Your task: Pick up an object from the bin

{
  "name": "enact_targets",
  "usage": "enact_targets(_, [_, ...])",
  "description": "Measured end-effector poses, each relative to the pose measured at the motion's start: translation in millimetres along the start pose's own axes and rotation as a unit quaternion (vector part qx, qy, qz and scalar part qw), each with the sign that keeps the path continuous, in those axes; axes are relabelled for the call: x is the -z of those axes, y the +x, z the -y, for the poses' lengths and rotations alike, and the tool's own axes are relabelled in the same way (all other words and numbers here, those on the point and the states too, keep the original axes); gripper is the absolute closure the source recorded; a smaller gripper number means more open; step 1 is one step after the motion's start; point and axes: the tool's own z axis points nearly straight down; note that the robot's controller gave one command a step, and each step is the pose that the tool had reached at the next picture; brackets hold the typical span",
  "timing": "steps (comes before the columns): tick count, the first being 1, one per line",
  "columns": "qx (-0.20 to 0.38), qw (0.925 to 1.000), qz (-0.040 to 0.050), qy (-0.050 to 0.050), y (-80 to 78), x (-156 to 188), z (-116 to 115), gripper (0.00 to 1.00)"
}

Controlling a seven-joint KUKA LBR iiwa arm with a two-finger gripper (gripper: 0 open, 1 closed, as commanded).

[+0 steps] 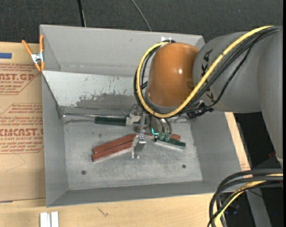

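Hand [139,144] sits low over the mid bin floor, its tip right at the upper-right end of a long red-brown flat bar [112,148]. Looks touching or just beside it. Can't tell how far open the hand is, or whether it has hold of anything. The bar lies flat and diagonal, running from the hand down toward the view's left. On the hand's other side is a small green-and-red piece [171,138]. Behind, near the back wall, lies a dark green handle [110,120]. Orange wrist cover [174,74] is above the hand. Grey bin [133,176].
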Motion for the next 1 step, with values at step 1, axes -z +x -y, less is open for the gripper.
enact_targets(1, [-0.001,1.0000,0.0037,0.000,-1.7,4.6,0.4,0.00])
